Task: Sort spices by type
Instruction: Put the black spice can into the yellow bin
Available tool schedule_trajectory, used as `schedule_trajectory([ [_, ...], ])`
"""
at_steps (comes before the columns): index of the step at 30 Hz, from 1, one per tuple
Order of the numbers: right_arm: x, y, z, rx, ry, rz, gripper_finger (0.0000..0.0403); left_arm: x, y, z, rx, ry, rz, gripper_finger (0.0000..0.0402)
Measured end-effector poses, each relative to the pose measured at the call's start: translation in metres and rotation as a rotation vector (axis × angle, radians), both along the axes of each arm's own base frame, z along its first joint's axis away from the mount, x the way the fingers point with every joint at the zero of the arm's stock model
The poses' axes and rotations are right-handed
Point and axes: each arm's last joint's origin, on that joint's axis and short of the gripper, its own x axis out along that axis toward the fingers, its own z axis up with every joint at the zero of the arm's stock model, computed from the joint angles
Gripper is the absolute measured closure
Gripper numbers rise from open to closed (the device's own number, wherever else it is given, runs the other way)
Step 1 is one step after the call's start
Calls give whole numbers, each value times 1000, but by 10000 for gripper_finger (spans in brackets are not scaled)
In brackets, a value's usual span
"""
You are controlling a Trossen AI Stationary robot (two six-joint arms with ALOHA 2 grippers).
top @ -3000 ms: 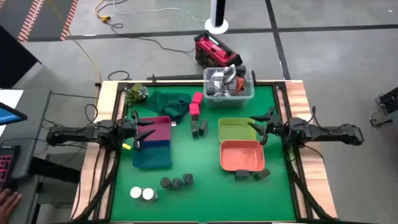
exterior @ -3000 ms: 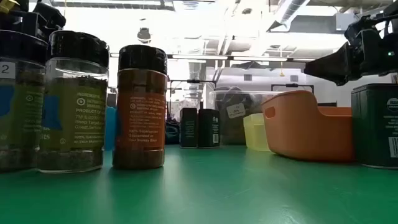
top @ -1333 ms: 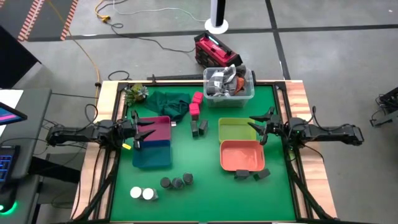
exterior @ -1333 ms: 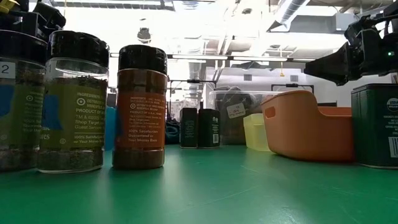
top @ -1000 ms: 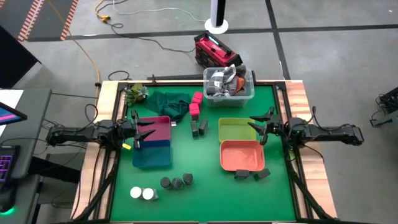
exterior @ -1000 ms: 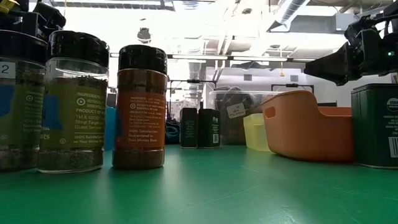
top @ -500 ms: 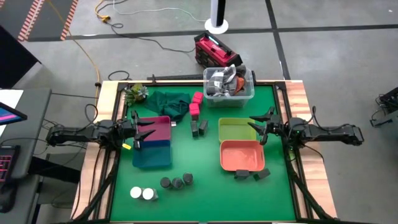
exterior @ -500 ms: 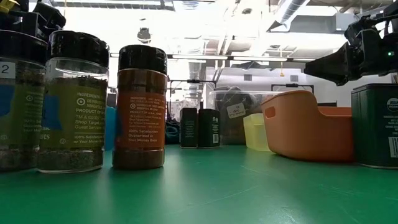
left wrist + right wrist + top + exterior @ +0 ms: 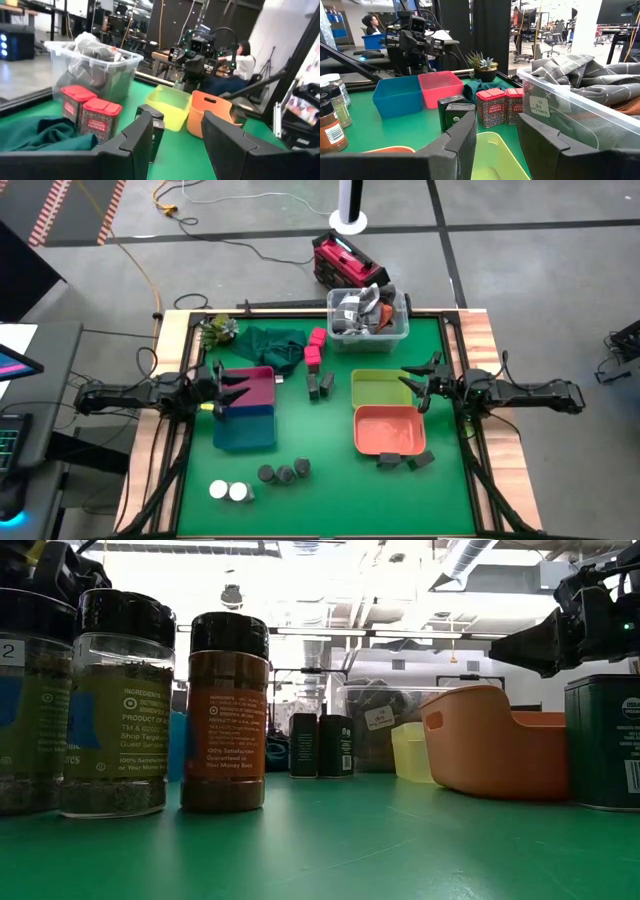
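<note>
Nearest the front edge of the green bench (image 9: 330,500), two white-topped jars (image 9: 229,491) are seen side by side, with three dark-lidded jars (image 9: 284,472) in a row just beyond them to the right. In the low view these dark-lidded jars are shown as clear spice bottles, one with orange-brown contents (image 9: 226,712). Two dark tins (image 9: 405,461) lie at the front of the orange tray (image 9: 387,430), one of them touching it. Farther back, the blue tray (image 9: 246,426) and the pink tray (image 9: 257,386) are set end to end on the left, and the yellow-green tray (image 9: 377,389) adjoins the orange one on the right. Between the two groups, two more dark tins (image 9: 320,386) stand together, and behind them two red tins (image 9: 314,346) stand beside a dark green cloth (image 9: 270,343). The left tool (image 9: 226,389) is held over the pink tray's edge, fingers apart and empty. The right tool (image 9: 417,388) is held over the yellow-green tray's right edge, likewise parted and empty. At the far edge a clear tub (image 9: 367,316) of grey fabric and a small potted plant (image 9: 217,329) are placed.
</note>
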Motion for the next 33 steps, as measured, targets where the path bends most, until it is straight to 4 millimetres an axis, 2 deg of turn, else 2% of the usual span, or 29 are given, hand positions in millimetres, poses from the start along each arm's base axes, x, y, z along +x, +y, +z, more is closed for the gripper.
schedule_trajectory([
  [9,0,0,0,0,-1,0,230,0,-1,0,-39,-14,-28,241],
  [13,0,0,2,7,-28,-1,230,0,-3,3,28,-1,-89,241],
  [19,-1,0,9,319,-215,16,230,-3,-3,11,29,34,-108,241],
  [23,0,2,7,492,-248,63,230,-3,-5,15,-70,-32,-178,241],
  [27,3,9,6,528,-157,182,230,-3,-7,17,-95,-26,-272,241],
  [33,14,13,44,395,35,129,230,-4,-7,26,-49,-6,-219,241],
])
